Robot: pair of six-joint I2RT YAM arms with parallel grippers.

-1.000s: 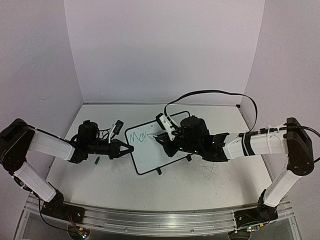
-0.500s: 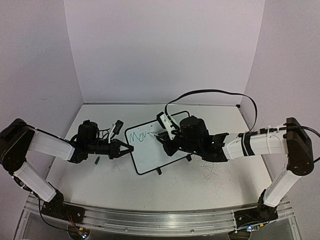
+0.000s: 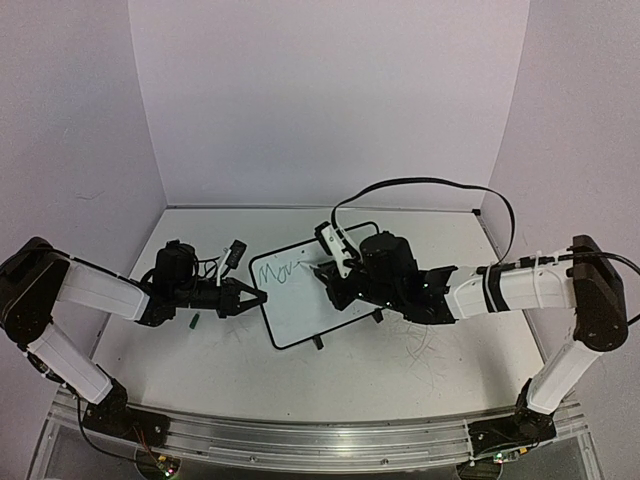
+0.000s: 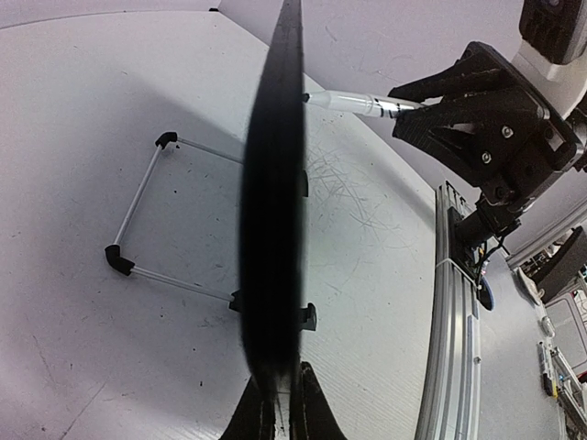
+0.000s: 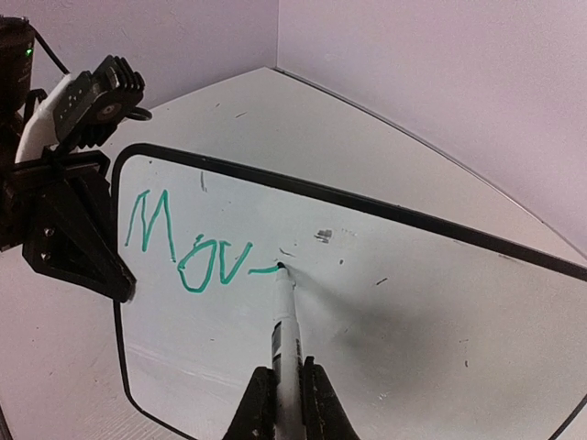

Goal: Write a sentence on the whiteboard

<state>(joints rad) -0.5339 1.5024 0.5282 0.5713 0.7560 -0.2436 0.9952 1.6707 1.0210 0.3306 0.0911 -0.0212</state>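
Green cap (image 3: pixel 195 322) loose on table (image 3: pixel 200 380); marker (image 5: pixel 283 321) tip on whiteboard (image 5: pixel 413 293)

surface: scuffed white table (image 3: pixel 300 385) | on it: whiteboard (image 3: pixel 300 312) on its feet; small green object (image 3: pixel 196 321)

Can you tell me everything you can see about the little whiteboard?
The whiteboard is a small, smooth white rectangle with rounded corners, a thin black frame and little black feet. Green letters spell "Mov" with a short dash after, and there are some tiny dark smudges. It sits skewed on the table. The left claw pinches its edge, and the marker held in the right claw touches its face with its tip, at the dash's end.
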